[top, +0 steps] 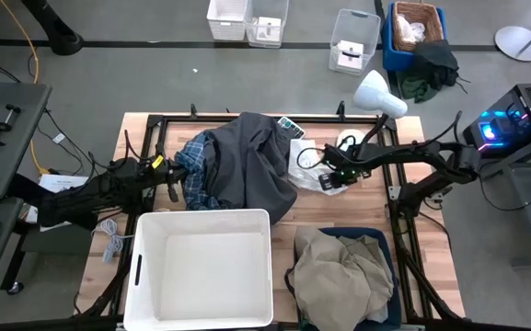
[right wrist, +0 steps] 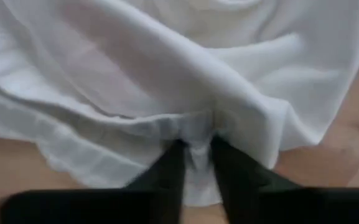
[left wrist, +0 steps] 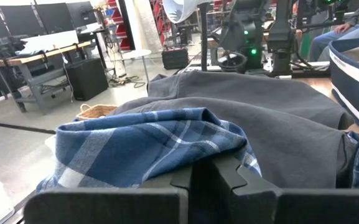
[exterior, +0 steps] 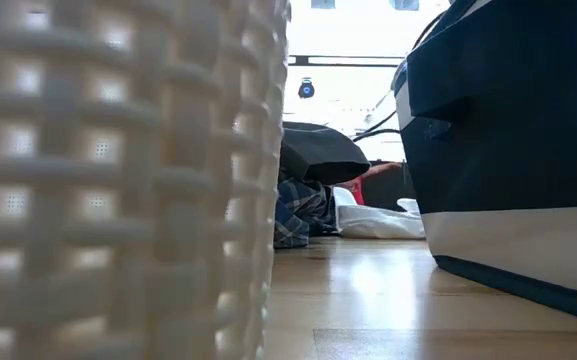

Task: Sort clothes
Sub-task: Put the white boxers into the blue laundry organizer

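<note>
Mid-table, right gripper [right wrist: 196, 155] is down on the white garment [right wrist: 167, 68], its dark fingers [right wrist: 167, 168] pinching a ridge of thin, smooth, softly creased cloth between them, wood showing at the cloth's edge. Left gripper [left wrist: 204, 177] sits at the table's left side, fingers together, a fold of the blue-and-white plaid shirt [left wrist: 148, 140] bunched right at the tips. Dark grey garment [top: 251, 165] is a heavy matte mound draped over the plaid, just beside the white one. Beige khaki garment [top: 343, 271] lies crumpled in the navy fabric bin [exterior: 508, 150]. White plastic basket [top: 145, 276], lattice-walled, rectangular, stands left of that bin.
</note>
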